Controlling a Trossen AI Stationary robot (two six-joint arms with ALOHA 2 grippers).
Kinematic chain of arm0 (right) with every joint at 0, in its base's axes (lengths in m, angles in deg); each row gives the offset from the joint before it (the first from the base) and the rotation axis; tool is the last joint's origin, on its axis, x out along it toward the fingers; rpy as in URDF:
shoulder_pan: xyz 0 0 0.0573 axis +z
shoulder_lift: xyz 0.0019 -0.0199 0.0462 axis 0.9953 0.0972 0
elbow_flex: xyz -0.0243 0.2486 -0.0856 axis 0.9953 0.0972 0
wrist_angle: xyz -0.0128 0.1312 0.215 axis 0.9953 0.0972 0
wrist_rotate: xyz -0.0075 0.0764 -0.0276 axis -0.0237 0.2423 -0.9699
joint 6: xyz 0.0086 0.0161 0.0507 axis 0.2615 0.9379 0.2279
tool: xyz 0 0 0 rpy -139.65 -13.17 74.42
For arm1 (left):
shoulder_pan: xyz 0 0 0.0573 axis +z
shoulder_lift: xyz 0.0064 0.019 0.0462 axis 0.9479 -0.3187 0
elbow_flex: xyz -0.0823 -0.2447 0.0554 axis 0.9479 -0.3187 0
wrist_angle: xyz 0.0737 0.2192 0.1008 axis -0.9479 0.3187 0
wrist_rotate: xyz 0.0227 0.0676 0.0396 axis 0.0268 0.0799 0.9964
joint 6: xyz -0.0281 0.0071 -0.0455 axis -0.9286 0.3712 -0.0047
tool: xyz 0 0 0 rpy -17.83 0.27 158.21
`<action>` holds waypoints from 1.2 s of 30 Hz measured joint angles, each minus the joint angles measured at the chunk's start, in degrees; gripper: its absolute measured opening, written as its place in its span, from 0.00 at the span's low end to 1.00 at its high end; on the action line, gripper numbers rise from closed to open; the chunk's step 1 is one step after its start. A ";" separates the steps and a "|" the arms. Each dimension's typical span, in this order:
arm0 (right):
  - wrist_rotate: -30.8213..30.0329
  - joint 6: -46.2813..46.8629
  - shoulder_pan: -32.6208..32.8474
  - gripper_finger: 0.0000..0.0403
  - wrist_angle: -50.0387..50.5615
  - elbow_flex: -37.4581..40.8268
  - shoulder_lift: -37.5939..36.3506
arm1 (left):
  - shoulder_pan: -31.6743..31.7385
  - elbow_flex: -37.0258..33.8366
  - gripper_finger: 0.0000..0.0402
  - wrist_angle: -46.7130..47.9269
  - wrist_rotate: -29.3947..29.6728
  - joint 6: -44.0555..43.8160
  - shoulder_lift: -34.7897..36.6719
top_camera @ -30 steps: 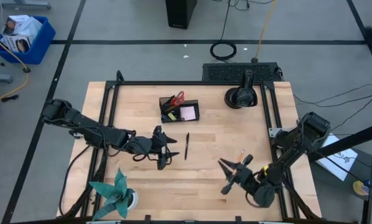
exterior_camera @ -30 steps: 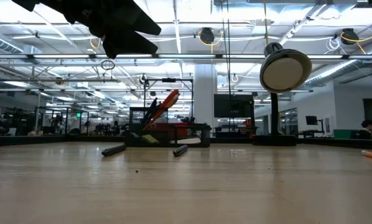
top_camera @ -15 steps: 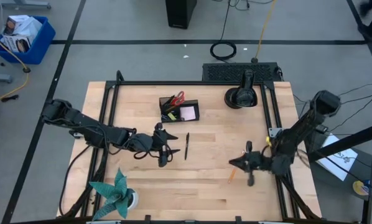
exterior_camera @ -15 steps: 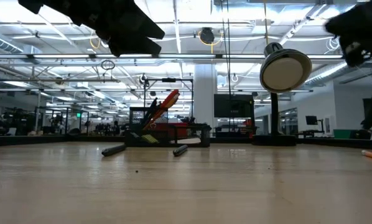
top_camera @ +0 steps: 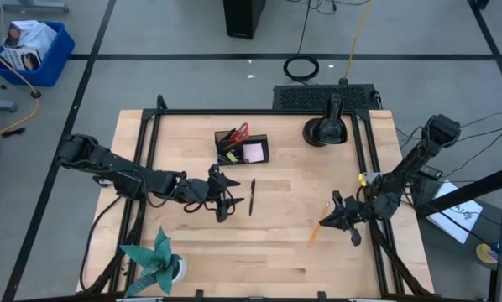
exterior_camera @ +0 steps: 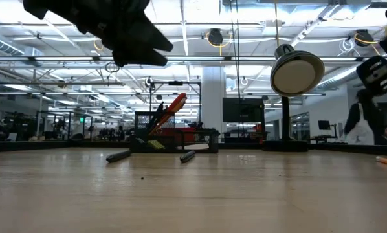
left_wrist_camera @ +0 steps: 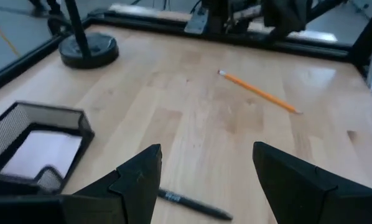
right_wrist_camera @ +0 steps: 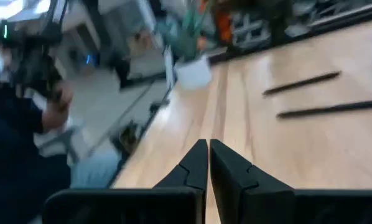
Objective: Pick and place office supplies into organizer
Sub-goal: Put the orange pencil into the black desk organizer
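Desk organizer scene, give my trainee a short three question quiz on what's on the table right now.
1. True or false: the orange pencil lies inside the organizer.
2. What lies on the table just beside the left hand? A) black pen B) scissors C) sticky notes
3. Fill in: the right hand has its fingers ____.

Key: 1 false, it lies on the bare table near the right hand. 2 A, the black pen. 3 shut, holding nothing.
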 joint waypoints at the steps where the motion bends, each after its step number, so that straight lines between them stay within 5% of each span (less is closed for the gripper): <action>1: 1.71 -0.12 0.00 0.02 1.16 -0.70 0.07 | 0.01 -0.09 0.64 -0.09 0.19 -0.08 -0.01; 7: 5.36 -6.52 0.04 0.00 4.32 -9.15 1.89 | 0.35 -0.03 0.64 0.55 -0.24 -1.27 -0.71; 17: 16.31 -19.69 2.27 0.01 -4.04 -32.18 23.18 | -0.83 0.02 0.64 2.07 -0.48 -5.68 -1.06; 21: 23.64 -27.94 2.25 0.02 -15.47 -39.32 29.05 | -0.79 0.04 0.64 1.99 -1.12 -5.85 -1.06; 25: 23.44 -32.40 1.01 0.03 -25.54 -43.03 37.23 | -0.80 0.04 0.64 3.45 -6.07 -3.75 -1.06; 28: 16.37 -33.72 -0.26 0.03 -25.06 -47.17 42.33 | -1.35 0.04 0.64 4.70 -8.26 -1.03 -1.06; 36: -33.07 -27.60 0.82 0.01 -17.78 -57.50 53.58 | -3.10 0.04 0.64 5.84 -7.58 4.22 -1.06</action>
